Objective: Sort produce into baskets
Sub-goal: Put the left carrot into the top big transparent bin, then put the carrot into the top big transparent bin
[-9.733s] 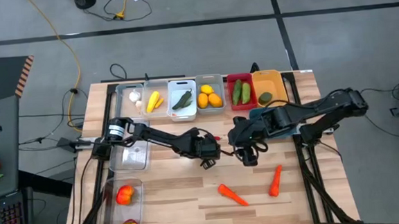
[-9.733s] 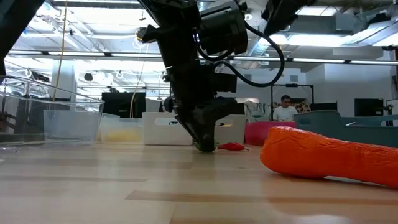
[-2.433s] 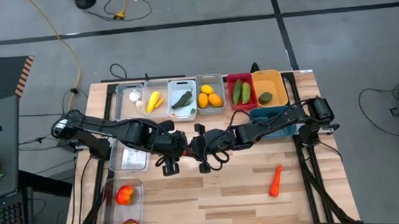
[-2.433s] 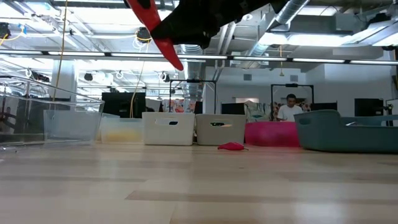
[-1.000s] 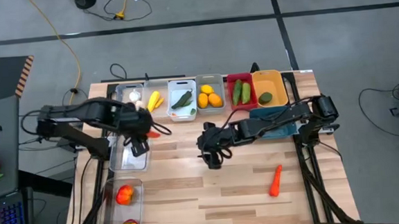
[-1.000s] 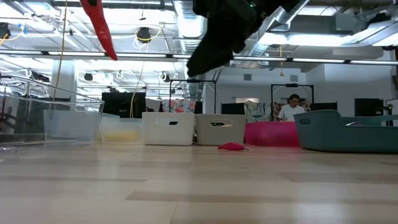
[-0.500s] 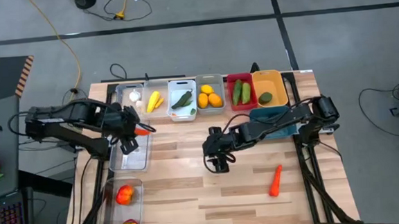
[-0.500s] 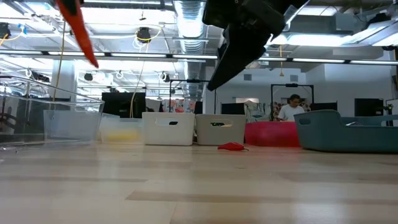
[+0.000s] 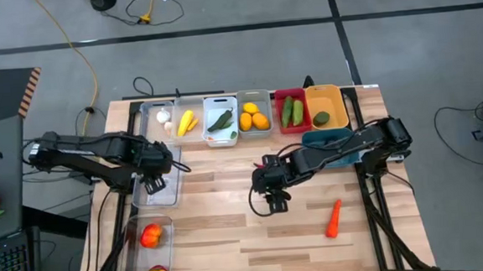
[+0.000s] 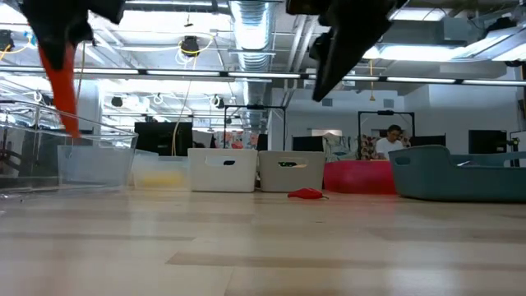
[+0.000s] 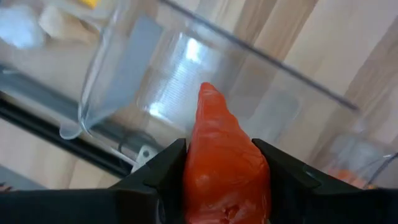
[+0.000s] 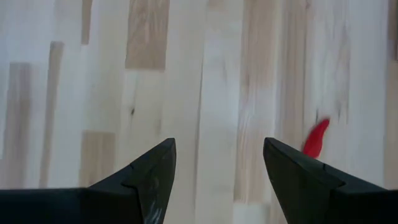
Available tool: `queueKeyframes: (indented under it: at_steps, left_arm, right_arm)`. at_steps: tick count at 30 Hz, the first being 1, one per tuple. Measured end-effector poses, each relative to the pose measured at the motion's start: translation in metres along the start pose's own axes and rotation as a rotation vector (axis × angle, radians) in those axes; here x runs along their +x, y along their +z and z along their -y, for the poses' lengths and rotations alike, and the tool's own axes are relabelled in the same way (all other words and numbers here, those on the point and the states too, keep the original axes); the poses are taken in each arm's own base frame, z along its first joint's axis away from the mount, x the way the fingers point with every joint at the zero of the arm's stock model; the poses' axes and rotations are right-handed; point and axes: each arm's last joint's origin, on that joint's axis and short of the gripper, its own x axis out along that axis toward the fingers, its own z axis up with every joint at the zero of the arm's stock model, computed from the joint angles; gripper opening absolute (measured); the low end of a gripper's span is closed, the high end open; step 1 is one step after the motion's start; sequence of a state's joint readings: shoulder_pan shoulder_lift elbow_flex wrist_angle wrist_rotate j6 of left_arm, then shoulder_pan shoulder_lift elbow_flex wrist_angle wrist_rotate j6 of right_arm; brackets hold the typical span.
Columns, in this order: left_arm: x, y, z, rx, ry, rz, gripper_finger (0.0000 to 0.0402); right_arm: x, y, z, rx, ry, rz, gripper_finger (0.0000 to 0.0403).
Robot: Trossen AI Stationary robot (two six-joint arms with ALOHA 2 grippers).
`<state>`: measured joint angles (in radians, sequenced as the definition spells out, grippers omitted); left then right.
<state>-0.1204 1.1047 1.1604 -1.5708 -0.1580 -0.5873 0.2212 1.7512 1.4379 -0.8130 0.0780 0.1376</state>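
My left gripper (image 9: 154,179) is shut on an orange carrot (image 10: 61,78) above the clear bin (image 9: 168,193) near the table's left edge. In the left wrist view the carrot (image 11: 225,155) points at that bin's floor. My right gripper (image 9: 275,202) is open and empty above the table's middle. Its wrist view (image 12: 219,149) shows bare wood and a small red chili (image 12: 316,138), which lies on the table (image 10: 306,194). A second carrot (image 9: 333,218) lies on the table at the near right. My left gripper pinches the carrot's thick end (image 11: 227,190) between its two fingers, which come from above and point down. The carrot hangs below the fingers, nearly upright, with its thin tip (image 10: 72,130) down. It is clear of the bin.
A row of bins stands along the far edge: clear with garlic (image 9: 161,117), clear with yellow pieces (image 9: 186,122), white (image 9: 220,120), one with lemons (image 9: 254,118), red (image 9: 290,111) and orange-yellow (image 9: 325,107). A teal bin (image 9: 321,137) lies under the right arm. Clear bins with red fruit (image 9: 151,236) are at the near left.
My left gripper has carried the carrot toward the table's left edge and up, over the clear bin. It has tipped, so the carrot now points down instead of slanting sideways. My right gripper has moved somewhat down, still open.
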Motion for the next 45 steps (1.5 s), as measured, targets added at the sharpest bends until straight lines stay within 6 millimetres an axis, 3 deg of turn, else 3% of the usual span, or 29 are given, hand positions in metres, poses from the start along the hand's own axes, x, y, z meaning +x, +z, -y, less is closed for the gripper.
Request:
queueKeyframes:
  at_steps: [10,20,33,45]
  left_arm:
    - [0.025,-0.006,0.004,0.013,-0.009,-0.137,0.0246]
    - [0.025,-0.007,0.004,-0.017,-0.035,-0.158,0.0263]
    - [0.025,-0.007,0.004,-0.023,-0.022,-0.149,0.0263]
    - [0.025,-0.006,0.003,-0.021,0.002,-0.132,0.0263]
  right_arm:
    - [-0.016,-0.019,-0.016,0.118,-0.035,-0.232,0.0271]
    - [-0.031,-0.053,-0.041,0.602,-0.247,-0.475,0.0271]
    - [-0.033,-0.097,-0.103,1.106,-0.469,-0.427,0.0271]
    - [-0.028,-0.147,-0.150,1.406,-0.568,-0.313,0.0271]
